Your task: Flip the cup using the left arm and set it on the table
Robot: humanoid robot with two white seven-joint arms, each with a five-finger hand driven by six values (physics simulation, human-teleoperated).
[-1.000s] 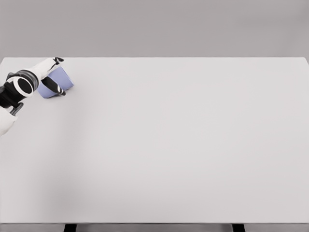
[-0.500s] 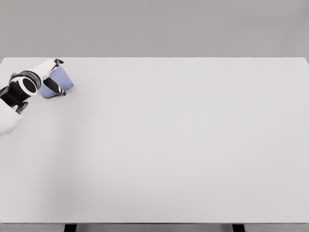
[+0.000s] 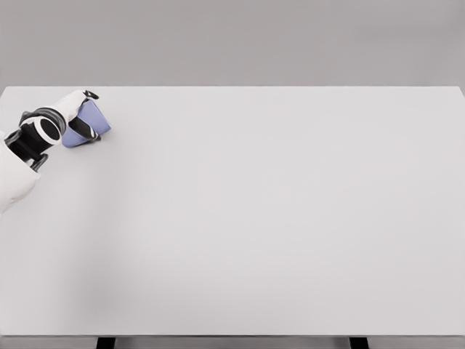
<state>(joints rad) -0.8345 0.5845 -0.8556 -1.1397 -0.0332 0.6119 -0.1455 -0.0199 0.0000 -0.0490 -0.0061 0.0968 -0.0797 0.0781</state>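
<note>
Fingers of the left robot hand [image 3: 78, 116] wrap around the tilted purple cup [image 3: 93, 123] near the far left corner of the white surface [image 3: 276, 218], whose bare top spreads wide to the cup's right and toward its near edge.

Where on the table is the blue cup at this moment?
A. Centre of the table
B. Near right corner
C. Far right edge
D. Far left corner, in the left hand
D: the blue cup sits at the table's far left corner, with the left hand wrapped around it.
</note>
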